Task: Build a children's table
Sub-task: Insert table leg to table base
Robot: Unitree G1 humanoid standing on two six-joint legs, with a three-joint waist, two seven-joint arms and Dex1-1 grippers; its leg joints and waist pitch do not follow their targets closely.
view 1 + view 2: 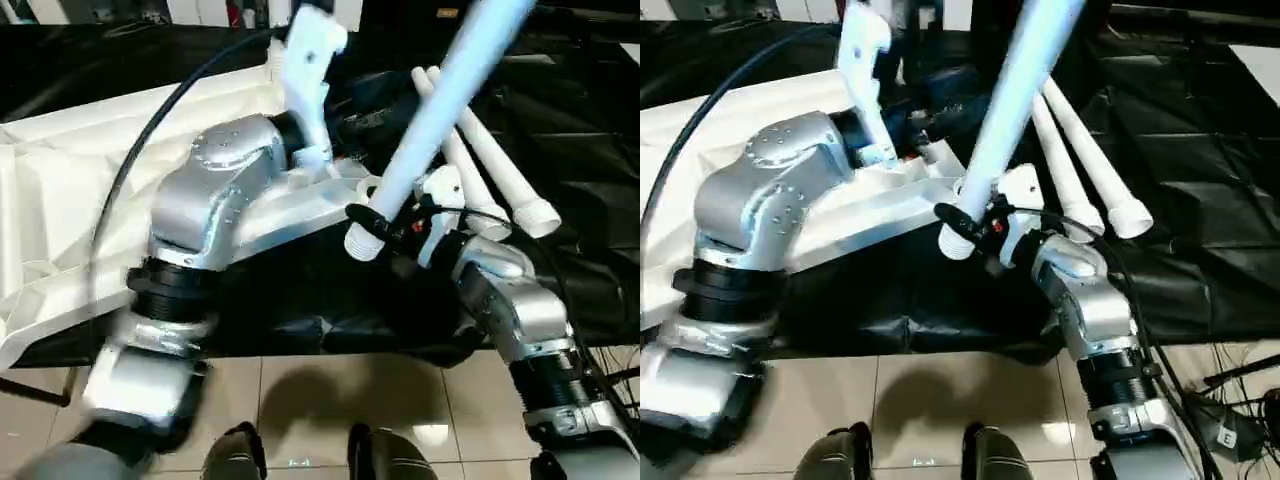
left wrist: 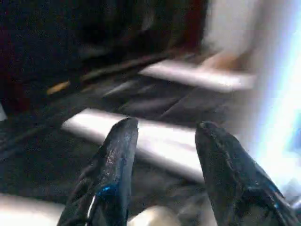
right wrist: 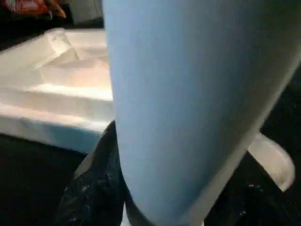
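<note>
Our right gripper (image 1: 975, 235) clamps the leg (image 1: 1015, 95) near its flared end, shaft slanting up and away beside the tabletop (image 1: 895, 195) corner, while our left gripper (image 2: 164, 155) stands half-spread and empty.

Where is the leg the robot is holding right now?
In the head views the leg slants up at centre right, gripped near its lower flared end by the right pincer, beside the tabletop.

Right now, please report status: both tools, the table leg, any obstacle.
Right tool shut on raised leg, gripped near its flared end. Left tool open, empty. Tabletop lies under left arm. Two spare legs beside it.
</note>
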